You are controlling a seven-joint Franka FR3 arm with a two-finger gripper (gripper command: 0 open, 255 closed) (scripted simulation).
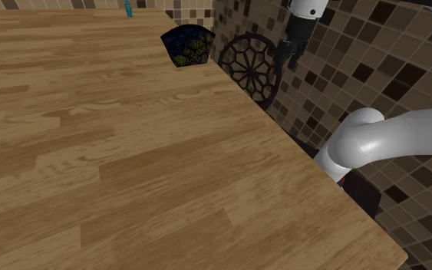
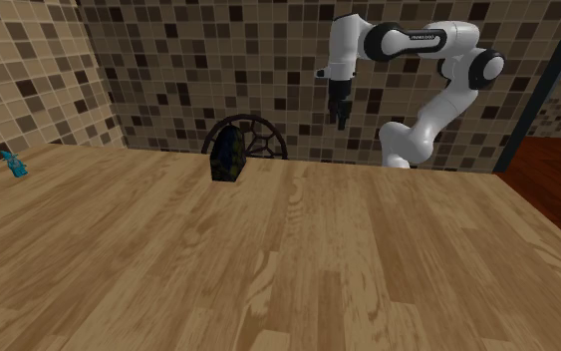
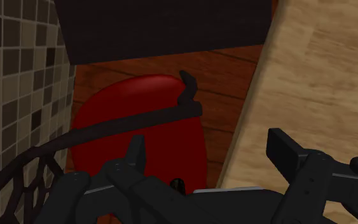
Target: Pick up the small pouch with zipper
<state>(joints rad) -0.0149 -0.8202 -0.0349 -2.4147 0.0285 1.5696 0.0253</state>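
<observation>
The small pouch (image 1: 187, 44) is dark with a faint yellow-green pattern and stands upright at the wooden table's back edge, also seen as the pouch (image 2: 228, 153) in the second exterior view. My gripper (image 1: 286, 61) hangs in the air beyond that table edge, above and to the shoulder view's right of the pouch, well apart from it. In the second exterior view the gripper (image 2: 339, 118) points down in front of the tiled wall. The wrist view shows the gripper (image 3: 209, 147) open, with nothing between its black fingers (image 3: 133, 153).
A black round wire lattice (image 1: 251, 65) rises just behind the table edge, between the pouch and the gripper. Under the hand lies a red rounded shape (image 3: 139, 124) on a wooden floor. A small teal object (image 2: 12, 164) sits far off on the table (image 1: 130, 169).
</observation>
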